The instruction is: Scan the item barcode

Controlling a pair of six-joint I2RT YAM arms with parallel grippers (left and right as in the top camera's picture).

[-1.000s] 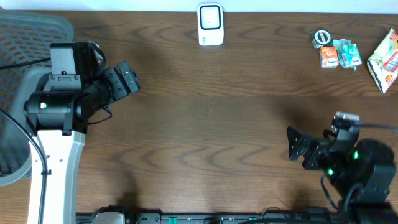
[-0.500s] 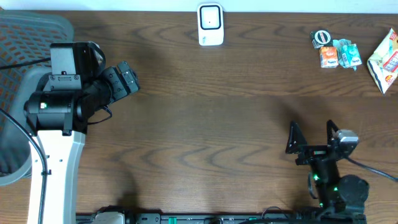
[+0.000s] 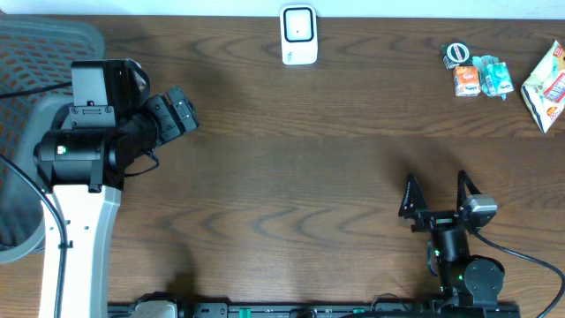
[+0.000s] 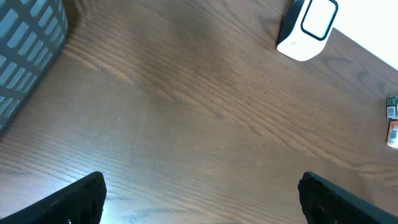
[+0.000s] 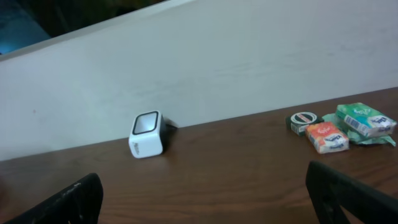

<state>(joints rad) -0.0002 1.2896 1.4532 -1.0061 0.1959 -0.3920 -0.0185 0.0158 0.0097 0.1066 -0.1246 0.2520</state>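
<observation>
No brand or label can be read in any view. The orange pack (image 3: 467,82) carries a pale mark on its top face in the right wrist view, too small to make out. The yellow-and-white bag (image 3: 548,87) shows red patches whose print is just as illegible.

The items lie in a loose cluster at the far right corner of the dark wood table (image 3: 291,177). A small dark box (image 3: 455,54) with a white ring on top sits at the cluster's left end. The orange pack is just beside it, and a green pack (image 3: 497,77) touches the orange one (crinkled wrapper spreading under it). The bag lies apart from these, at the table's right edge, partly cut off by the frame.

The white scanner (image 3: 298,35), a rounded box with a dark-framed window on its face, stands at the middle of the far edge, well apart from the items.

The left gripper (image 3: 181,110) hangs over the left part of the table near a grey mesh surface (image 3: 44,49), jaws spread wide and holding nothing. The right gripper (image 3: 438,193) is at the near right, jaws also spread wide and empty, well apart from the items.
</observation>
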